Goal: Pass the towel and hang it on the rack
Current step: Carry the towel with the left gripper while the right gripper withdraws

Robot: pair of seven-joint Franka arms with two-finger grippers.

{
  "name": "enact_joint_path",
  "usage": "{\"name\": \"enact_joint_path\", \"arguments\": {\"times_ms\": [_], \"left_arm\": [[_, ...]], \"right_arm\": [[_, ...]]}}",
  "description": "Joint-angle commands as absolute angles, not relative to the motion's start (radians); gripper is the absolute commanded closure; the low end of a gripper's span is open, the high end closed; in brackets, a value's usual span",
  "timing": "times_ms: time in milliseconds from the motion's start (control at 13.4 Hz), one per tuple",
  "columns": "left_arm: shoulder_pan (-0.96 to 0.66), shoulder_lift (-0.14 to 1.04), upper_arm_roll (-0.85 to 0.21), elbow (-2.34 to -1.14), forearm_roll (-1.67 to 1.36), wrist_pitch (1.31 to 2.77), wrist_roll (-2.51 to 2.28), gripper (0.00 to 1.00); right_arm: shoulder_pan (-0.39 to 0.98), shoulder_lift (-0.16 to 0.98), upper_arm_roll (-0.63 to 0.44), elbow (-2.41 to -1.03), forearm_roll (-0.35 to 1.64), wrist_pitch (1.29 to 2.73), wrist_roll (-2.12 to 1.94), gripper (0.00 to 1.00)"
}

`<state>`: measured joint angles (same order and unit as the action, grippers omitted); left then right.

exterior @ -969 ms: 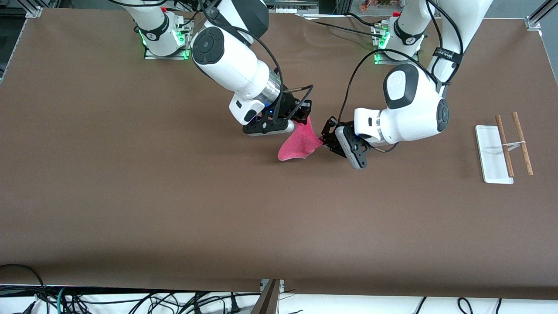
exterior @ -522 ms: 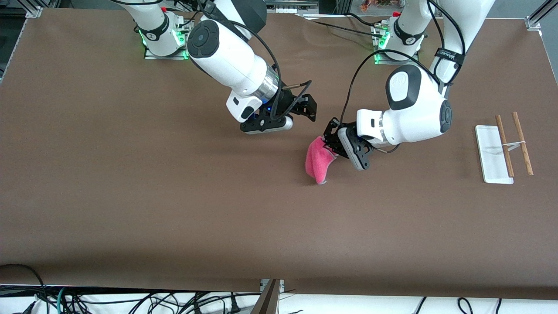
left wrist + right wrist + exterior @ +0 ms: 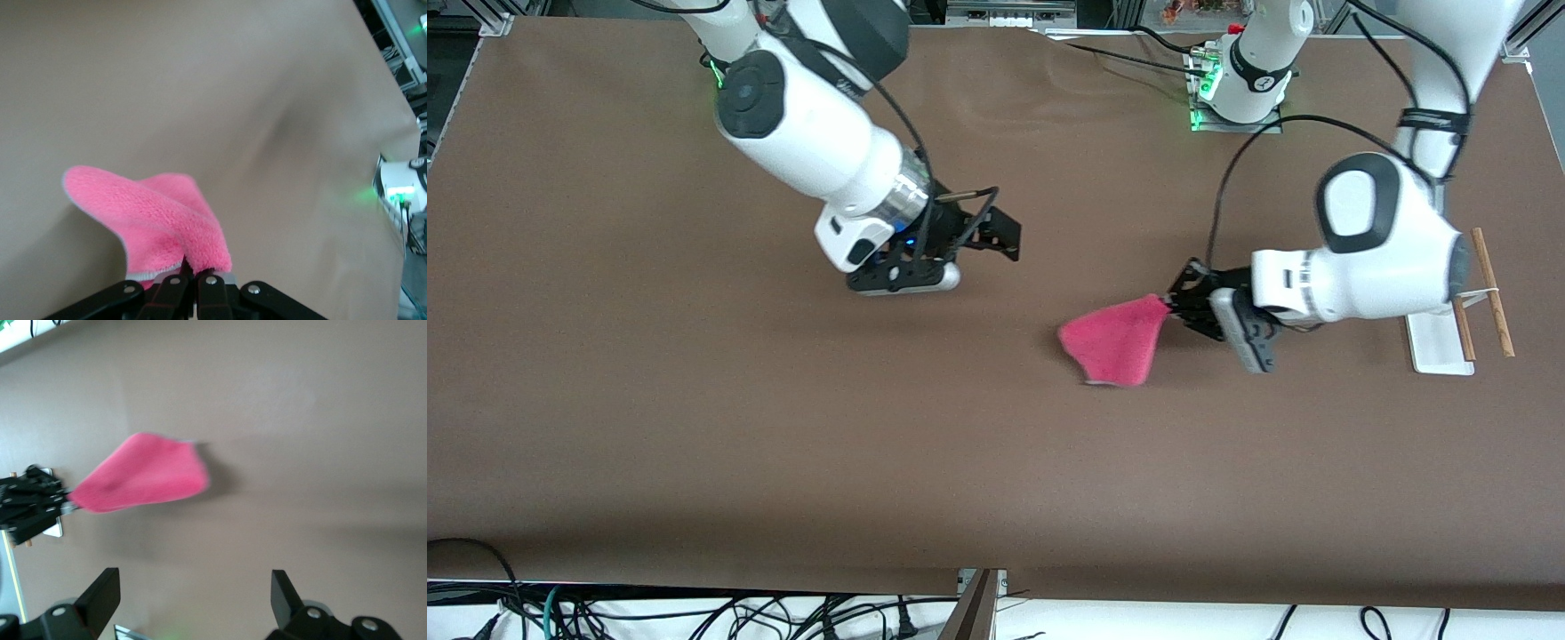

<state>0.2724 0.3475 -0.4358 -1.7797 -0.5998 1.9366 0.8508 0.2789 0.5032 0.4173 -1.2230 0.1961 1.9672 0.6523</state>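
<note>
The soft bright pink towel (image 3: 1112, 348) hangs over the brown table (image 3: 694, 427), clenched by one corner in the left gripper (image 3: 1178, 307); the white-based, wooden-rod rack (image 3: 1463, 307) lies beside that arm; the right gripper (image 3: 996, 242), jaws spread, hovers empty

Towel mid-frame, rack at the frame's right edge.
The towel (image 3: 1116, 345) hangs from the left pincer (image 3: 1183, 307) just right of centre; the rack (image 3: 1458, 311) sits on the counter (image 3: 694, 427) far right; the right pincer (image 3: 996, 240) hovers left of centre.
</note>
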Motion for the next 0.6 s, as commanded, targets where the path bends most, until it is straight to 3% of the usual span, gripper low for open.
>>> {"name": "enact_joint_path", "arguments": {"times_ms": [0, 522], "left_arm": [[0.391, 0.334, -0.449, -1.712, -0.473, 1.768, 0.867, 1.00], [0.619, 0.333, -0.446, -1.621, -0.181, 1.631, 0.945, 1.00]], "right_arm": [[0.215, 0.508, 0.430, -1.206, 0.144, 1.921, 0.534, 0.00], [0.031, 0.459, 0.319, -1.203, 0.015, 1.569, 0.172, 0.00]]}}
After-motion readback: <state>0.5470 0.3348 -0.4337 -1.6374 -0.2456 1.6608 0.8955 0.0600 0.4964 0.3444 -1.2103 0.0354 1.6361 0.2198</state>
